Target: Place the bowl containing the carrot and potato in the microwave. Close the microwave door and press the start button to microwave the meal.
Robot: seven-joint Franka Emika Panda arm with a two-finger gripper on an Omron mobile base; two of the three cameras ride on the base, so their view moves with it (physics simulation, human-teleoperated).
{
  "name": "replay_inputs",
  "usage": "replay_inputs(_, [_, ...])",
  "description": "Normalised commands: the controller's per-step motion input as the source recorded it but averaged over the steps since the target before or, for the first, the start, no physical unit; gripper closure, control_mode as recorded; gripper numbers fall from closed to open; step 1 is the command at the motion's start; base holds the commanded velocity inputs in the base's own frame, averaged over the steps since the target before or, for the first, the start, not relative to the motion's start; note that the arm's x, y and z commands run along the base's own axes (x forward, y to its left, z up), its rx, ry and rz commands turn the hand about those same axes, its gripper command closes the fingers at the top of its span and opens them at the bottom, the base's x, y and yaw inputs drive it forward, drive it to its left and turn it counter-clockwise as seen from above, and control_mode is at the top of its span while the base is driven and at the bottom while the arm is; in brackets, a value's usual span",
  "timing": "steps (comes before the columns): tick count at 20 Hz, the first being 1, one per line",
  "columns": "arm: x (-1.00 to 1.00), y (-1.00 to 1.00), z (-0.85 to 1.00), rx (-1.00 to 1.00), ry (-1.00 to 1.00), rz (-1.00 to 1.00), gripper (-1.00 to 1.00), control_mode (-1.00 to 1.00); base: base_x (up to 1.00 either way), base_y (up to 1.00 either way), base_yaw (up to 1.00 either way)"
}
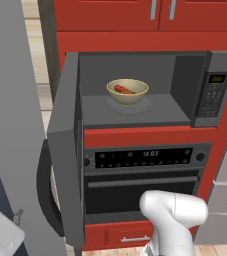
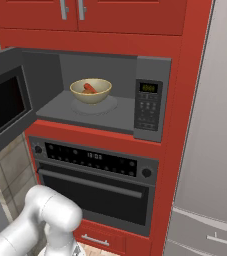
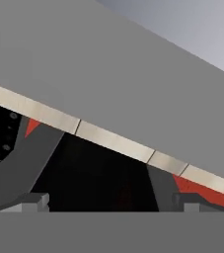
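Note:
The microwave (image 1: 185, 75) (image 2: 152, 67) stands open in the red cabinet wall. Inside, on the round turntable, sits the olive-yellow bowl (image 1: 128, 95) (image 2: 91, 93) with the orange-red carrot (image 1: 122, 89) (image 2: 88, 88) lying in it. The potato is hidden below the bowl's rim. The microwave door (image 1: 66, 150) (image 2: 5, 102) is swung wide to the left, its dark handle (image 1: 41, 192) on the outer side. The keypad (image 1: 214, 95) (image 2: 147, 107) with a green display is on the right. In the hand view my gripper (image 3: 111, 201) is open, its fingertips (image 3: 33, 200) far apart with nothing between them, down low facing a dark gap.
Under the microwave is an oven (image 1: 145, 180) (image 2: 95, 185) with a bar handle and a red drawer (image 1: 127, 235) below it. A grey fridge (image 2: 210, 125) stands to the right, a grey panel (image 1: 10, 125) to the left. My white arm (image 1: 172, 212) (image 2: 50, 212) bends low before the oven.

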Motion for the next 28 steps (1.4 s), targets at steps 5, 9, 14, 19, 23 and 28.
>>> replay_inputs(5, [0.40, 0.35, -0.08, -0.08, 0.00, -0.06, -1.00, -1.00, 0.00, 0.00, 0.00])
replay_inputs(9, [0.35, 0.28, -0.06, -0.08, 0.00, -0.07, -1.00, -1.00, 0.00, 0.00, 0.00])
replay_inputs(14, [0.07, -0.06, 0.00, -0.03, 0.00, -0.10, -1.00, -1.00, 0.00, 0.00, 0.00])
replay_inputs(19, [0.00, -0.32, 0.00, 0.00, 0.00, -0.13, -1.00, -1.00, 0.00, 0.00, 0.00])
replay_inputs(23, [0.00, -0.62, 0.00, 0.00, 0.00, -0.11, -1.00, -1.00, 0.00, 0.00, 0.00])
replay_inputs(28, [0.00, -0.94, 0.00, 0.00, 0.00, -0.10, -1.00, -1.00, 0.00, 0.00, 0.00])
